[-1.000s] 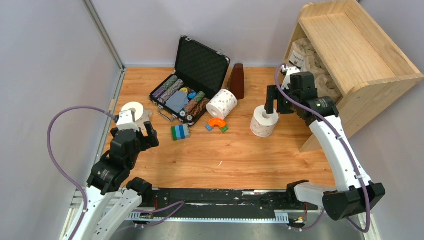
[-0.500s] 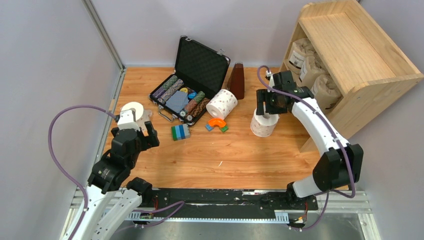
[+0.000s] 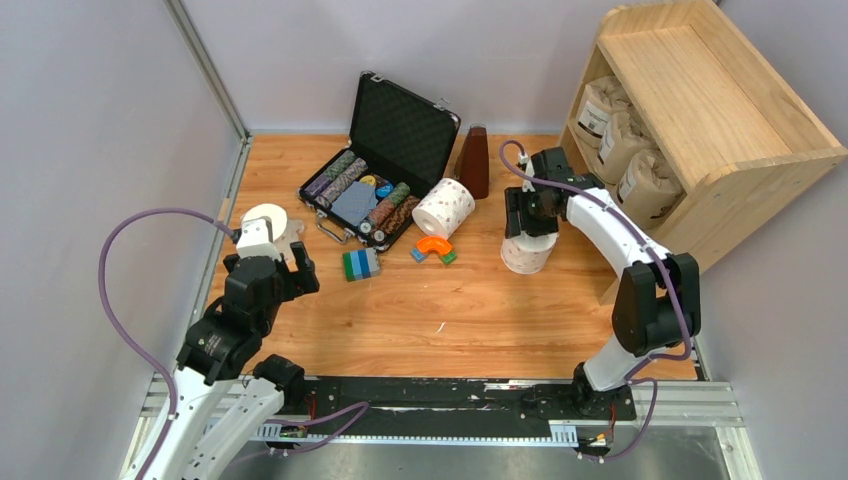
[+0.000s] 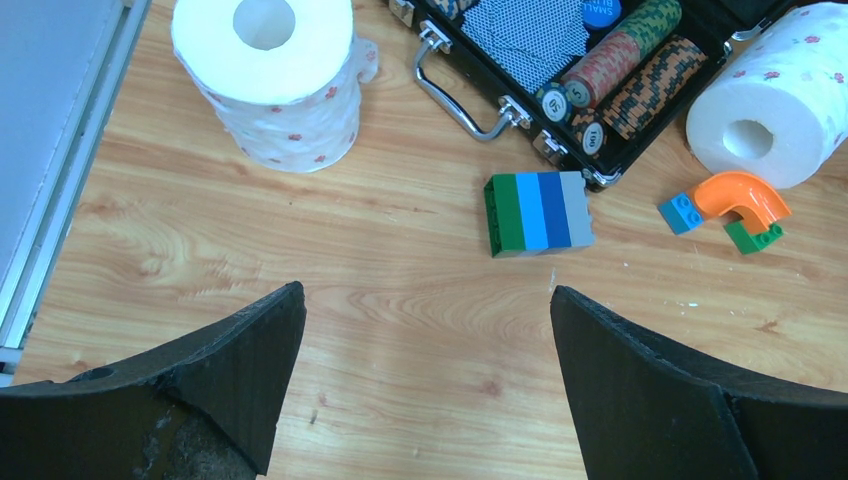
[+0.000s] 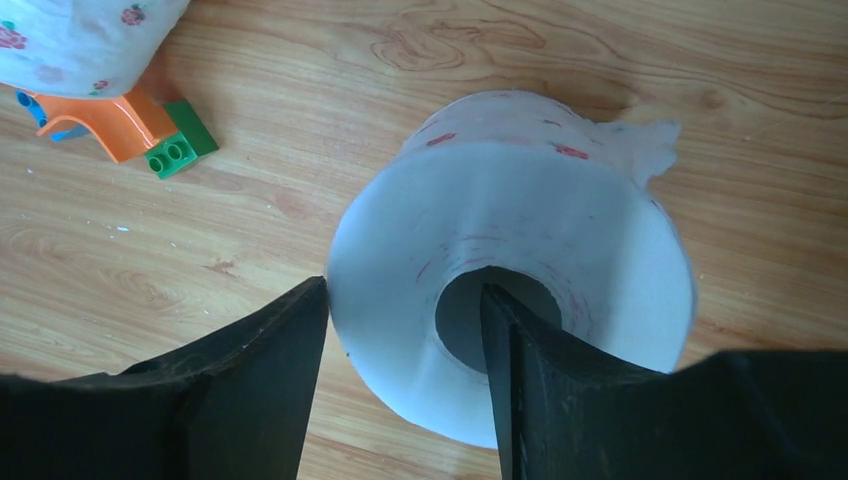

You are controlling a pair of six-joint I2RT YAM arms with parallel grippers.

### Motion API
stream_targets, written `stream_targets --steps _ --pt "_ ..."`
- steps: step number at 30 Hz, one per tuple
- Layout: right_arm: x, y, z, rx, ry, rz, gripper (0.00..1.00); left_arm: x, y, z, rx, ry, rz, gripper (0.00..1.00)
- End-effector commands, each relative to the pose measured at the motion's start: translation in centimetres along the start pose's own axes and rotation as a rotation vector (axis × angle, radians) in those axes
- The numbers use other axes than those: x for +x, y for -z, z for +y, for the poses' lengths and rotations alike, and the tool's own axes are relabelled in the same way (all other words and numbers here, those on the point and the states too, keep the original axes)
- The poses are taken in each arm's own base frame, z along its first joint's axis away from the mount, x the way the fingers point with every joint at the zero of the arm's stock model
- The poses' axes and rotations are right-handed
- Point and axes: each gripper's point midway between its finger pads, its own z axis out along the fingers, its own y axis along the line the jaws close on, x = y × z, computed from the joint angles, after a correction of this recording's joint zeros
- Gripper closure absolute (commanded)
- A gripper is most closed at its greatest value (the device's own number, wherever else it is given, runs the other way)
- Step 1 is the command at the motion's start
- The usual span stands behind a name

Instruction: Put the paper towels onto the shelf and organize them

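Note:
A white red-dotted paper towel roll (image 3: 527,255) stands upright on the table; it also fills the right wrist view (image 5: 540,200). My right gripper (image 3: 528,230) (image 5: 405,290) is open and straddles its wall, with one finger outside and one in the hollow core. A second dotted roll (image 3: 444,207) (image 4: 775,95) lies on its side by the case. A third dotted roll (image 3: 262,217) (image 4: 270,80) stands at the far left. My left gripper (image 3: 275,250) (image 4: 428,300) is open and empty, just short of it. Three tan wrapped rolls (image 3: 622,137) sit on the inner level of the wooden shelf (image 3: 700,80).
An open black case of poker chips (image 3: 385,150) and a dark brown metronome (image 3: 474,160) stand at the back. A striped brick block (image 3: 361,264) (image 4: 538,212) and an orange curved brick piece (image 3: 433,247) (image 5: 115,120) lie mid-table.
My right arm has swung left from the shelf opening and come down onto the standing dotted roll, one finger entering its core. The left arm has not moved.

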Motion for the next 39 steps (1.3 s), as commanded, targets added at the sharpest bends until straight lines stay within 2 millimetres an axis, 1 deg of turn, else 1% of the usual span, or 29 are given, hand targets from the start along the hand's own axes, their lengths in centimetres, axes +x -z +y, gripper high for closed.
stream_targets --steps 1,4,7,12,15,16,19,24,28,32,36,39 --pt "-0.2 -1.4 0.6 -0.028 0.023 -0.012 0.43 -0.6 -0.2 -0.1 -0.006 0.005 -0.021 0.00" --pt "0.2 -1.8 0.4 -0.005 0.032 0.003 0.49 -0.6 -0.2 -0.1 -0.005 0.005 -0.021 0.00" --pt "0.1 -1.3 0.4 0.026 0.047 -0.001 0.61 -0.6 -0.2 0.0 -0.007 0.004 -0.021 0.00" --pt "-1.0 1.2 1.3 0.045 0.083 -0.034 0.78 -0.5 -0.3 -0.1 -0.007 0.001 -0.015 0.00" --pt "-2.4 3.5 2.1 0.055 0.102 -0.080 0.81 -0.5 -0.3 -0.1 -0.006 -0.001 -0.013 0.00" --pt "-3.3 4.6 2.5 0.055 0.110 -0.112 0.82 -0.5 -0.4 -0.1 -0.006 -0.002 -0.012 0.00" --pt "-5.4 7.9 3.5 0.061 0.134 -0.190 0.82 -0.4 -0.5 -0.3 -0.003 -0.005 -0.004 0.00" --pt "-9.5 14.4 4.8 0.066 0.180 -0.380 0.81 -0.1 -0.7 -0.5 0.003 -0.015 0.011 0.00" --pt "-12.9 20.1 5.1 0.099 0.200 -0.532 0.80 0.1 -1.0 -0.7 0.006 -0.024 0.026 0.00" --pt "-16.0 26.2 5.3 0.130 0.229 -0.702 0.79 0.2 -1.1 -0.8 0.007 -0.027 0.032 0.00" --pt "-18.6 32.0 5.6 0.158 0.240 -0.881 0.78 0.2 -1.2 -0.9 0.011 -0.031 0.037 0.00" --pt "-20.0 35.8 4.9 0.222 0.239 -1.008 0.78 0.3 -1.2 -0.9 0.013 -0.034 0.041 0.00"
